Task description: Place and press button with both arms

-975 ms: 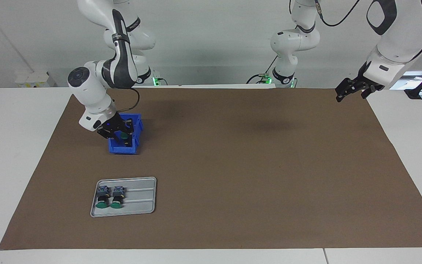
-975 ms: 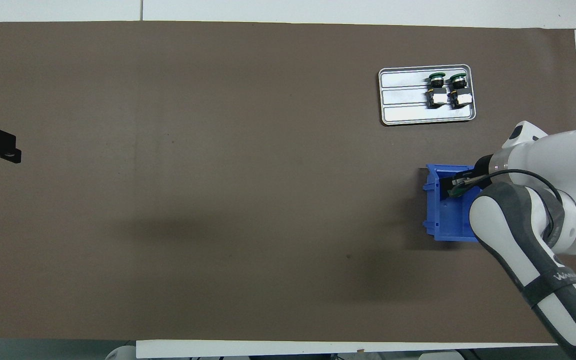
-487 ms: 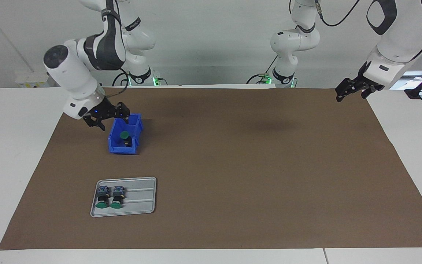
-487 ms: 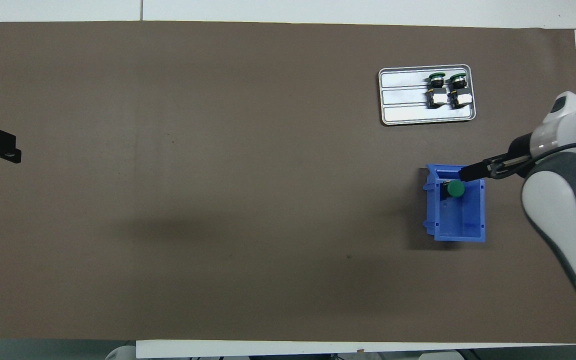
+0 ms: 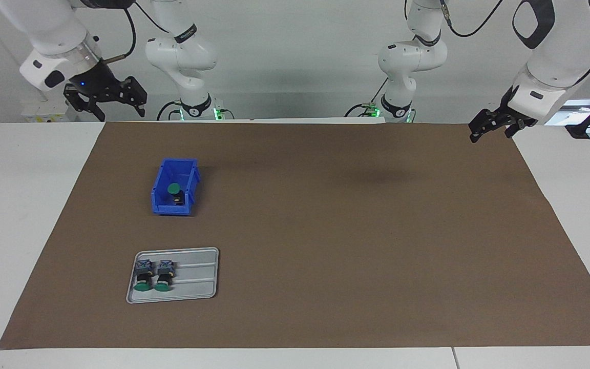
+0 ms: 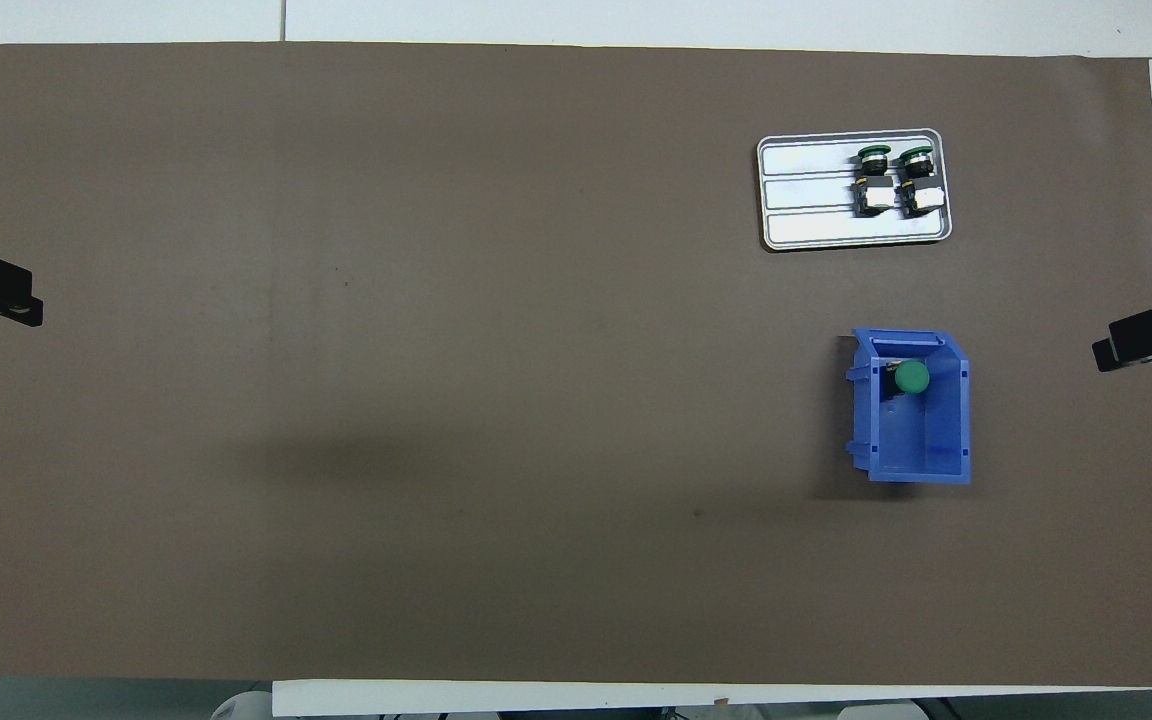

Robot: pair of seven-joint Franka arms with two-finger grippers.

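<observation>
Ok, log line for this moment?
button: in blue bin | right gripper: raised, open, empty | left gripper: waiting | tray: two buttons

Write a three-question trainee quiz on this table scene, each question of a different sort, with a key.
1. True or false: the green-capped push-button stands inside the blue plastic bin.
2. How many buttons lie on the grey metal tray? A) one B) two C) three
3. Fill in: the right gripper is raised, holding ____.

Key: 1 true. 2 B: two tray buttons. 3 nothing; its fingers are spread. The left gripper waits over the brown mat's side edge.
</observation>
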